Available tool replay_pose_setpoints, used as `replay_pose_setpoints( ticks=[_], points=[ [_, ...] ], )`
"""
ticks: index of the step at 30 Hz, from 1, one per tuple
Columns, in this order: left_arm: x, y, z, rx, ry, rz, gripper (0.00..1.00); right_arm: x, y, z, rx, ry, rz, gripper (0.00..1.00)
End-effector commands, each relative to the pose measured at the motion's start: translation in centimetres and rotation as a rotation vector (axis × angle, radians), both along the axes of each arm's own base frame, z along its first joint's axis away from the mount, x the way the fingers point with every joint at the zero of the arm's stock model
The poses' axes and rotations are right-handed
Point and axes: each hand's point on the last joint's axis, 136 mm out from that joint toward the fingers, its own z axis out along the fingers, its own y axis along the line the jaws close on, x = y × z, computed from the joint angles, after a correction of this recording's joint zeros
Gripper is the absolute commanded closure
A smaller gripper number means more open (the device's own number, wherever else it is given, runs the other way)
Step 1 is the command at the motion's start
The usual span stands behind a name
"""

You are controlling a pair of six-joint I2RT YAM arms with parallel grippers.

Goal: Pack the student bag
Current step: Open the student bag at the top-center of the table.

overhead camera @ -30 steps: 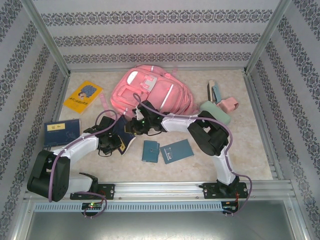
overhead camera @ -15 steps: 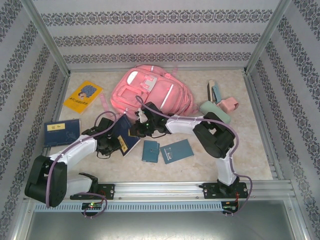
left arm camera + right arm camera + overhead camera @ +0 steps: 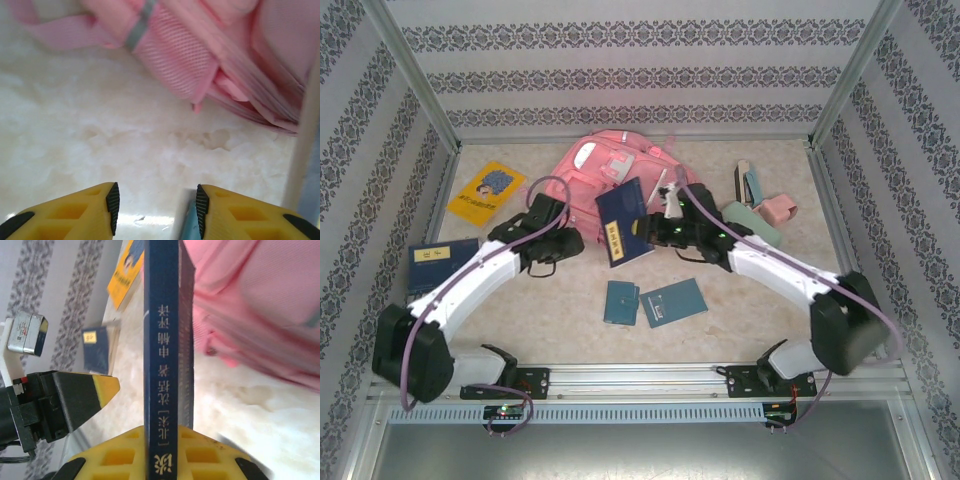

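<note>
The student bag, a large pink backpack, lies at the back centre of the table; its mesh side is just ahead of my left gripper. My right gripper is shut on a dark blue book and holds it tilted in front of the bag. In the right wrist view the book's spine with gold characters stands between the yellow jaws, with the bag to the right. My left gripper sits left of the book, open, with nothing held between its pads.
A yellow book and a blue book lie at the left. Two teal notebooks lie near the front centre. A mint pencil case, a small pink box and small items sit at the right. Patterned walls enclose the table.
My left gripper opened and let go of the dark blue book. The right gripper took it and raised it up and back toward the bag, the right arm swinging outward.
</note>
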Motion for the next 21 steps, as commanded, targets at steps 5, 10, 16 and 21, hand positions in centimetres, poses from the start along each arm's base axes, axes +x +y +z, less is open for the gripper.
replay_pose_setpoints(
  ticks=[5,10,16,21],
  points=[
    [5.2,-8.0,1.0,0.151,-0.094,-0.241,0.54,0.3,-10.1,1.7,-0.073,-0.160,-0.303,1.00],
    [7.9,-13.1,0.0,0.263,-0.112,-0.375,0.55,-0.8,-15.7,2.1,-0.099,-0.180,-0.450,1.00],
    [10.7,-17.5,-2.4,0.389,-0.125,-0.495,0.54,-2.0,-19.3,1.7,-0.104,-0.154,-0.542,1.00],
    [12.4,-18.9,-4.7,0.446,-0.115,-0.550,0.50,-2.8,-20.5,1.4,-0.110,-0.148,-0.578,1.00]
  ],
)
